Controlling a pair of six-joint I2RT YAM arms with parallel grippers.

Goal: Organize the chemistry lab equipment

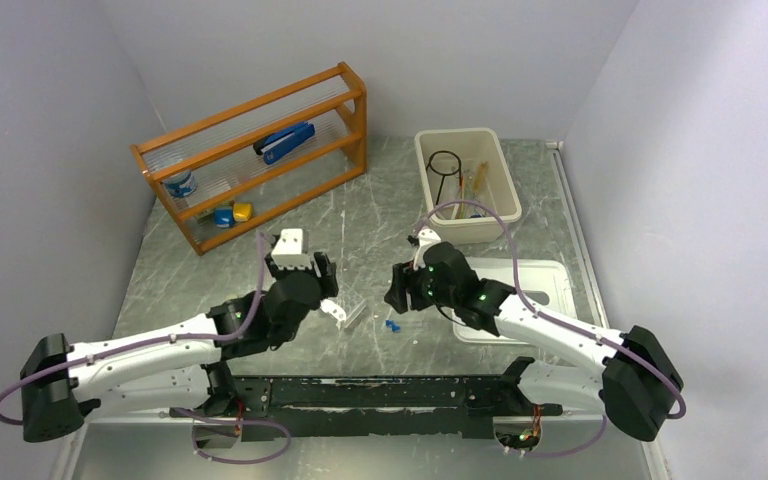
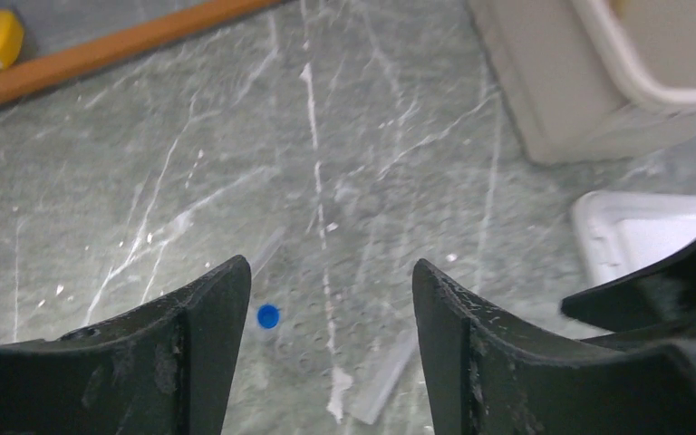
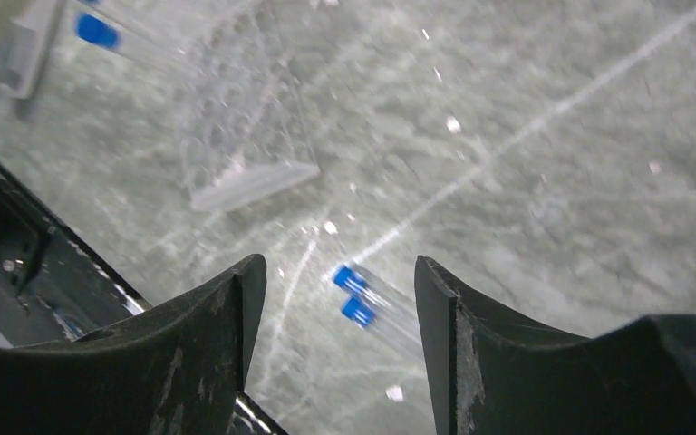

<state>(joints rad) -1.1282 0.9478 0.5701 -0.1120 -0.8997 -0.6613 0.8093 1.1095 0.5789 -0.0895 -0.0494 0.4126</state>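
Cleanup is centring on the middle of the table, toward its near edge, where two clear blue-capped tubes [image 3: 372,304] are lying side by side on the grey surface. They are lying apart from the clear plastic tube rack [image 3: 245,136], which appears to be tipped over a little nearer the left edge.

The right gripper [image 3: 335,272] is hanging directly over the pair, its jaws standing apart and empty with one finger on either side of the caps. The stance is looking like the approach to a pick. The left gripper [image 2: 331,281] is hovering over the rack, likewise spread wide and holding nothing, and another blue cap is showing just beside its left finger.

Both arms are reaching forward and inward from the near corners, elbows low and wrists tipped down, so the two heads are nearly facing each other.

Toward the far edge, right of centre, the beige bin [image 1: 470,228] is holding the black wire ring stand [image 1: 444,163] and some thin rods [image 1: 475,180], so it is probably serving as the collection point. The tubes likely belong in the rack, which may need standing upright first.
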